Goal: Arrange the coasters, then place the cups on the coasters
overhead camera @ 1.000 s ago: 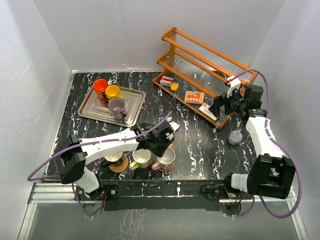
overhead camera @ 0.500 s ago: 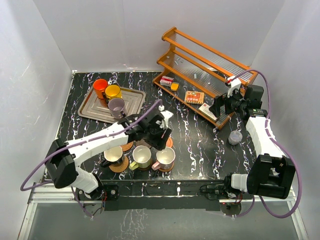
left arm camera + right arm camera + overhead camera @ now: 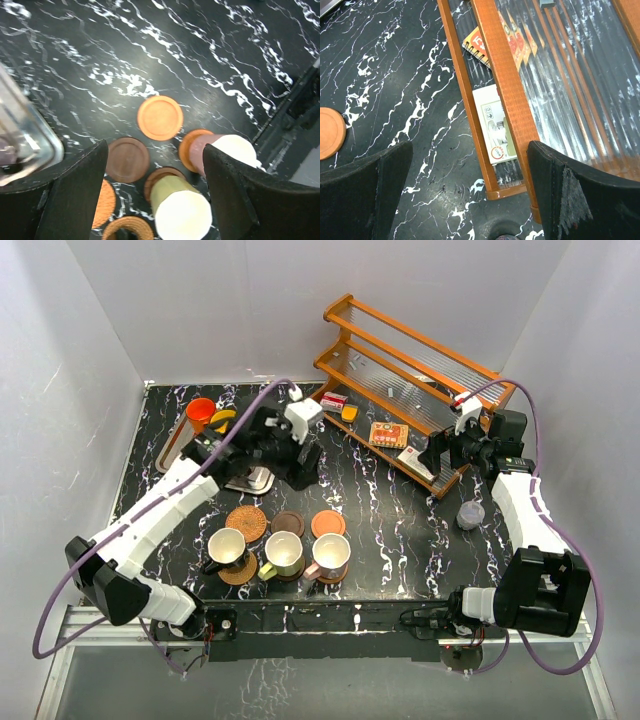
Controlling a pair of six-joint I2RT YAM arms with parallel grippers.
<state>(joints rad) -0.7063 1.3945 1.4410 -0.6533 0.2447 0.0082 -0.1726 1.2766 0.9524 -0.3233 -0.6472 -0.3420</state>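
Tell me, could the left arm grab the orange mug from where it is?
Probably yes. Its jaws hang open and empty beside the tray, and the orange mug stands uncovered at the tray's far corner. The yellow mug close beside it may crowd the grip.

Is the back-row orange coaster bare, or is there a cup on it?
Bare. The orange coaster shows its whole flat top in the overhead and left wrist views, and nothing stands on it.
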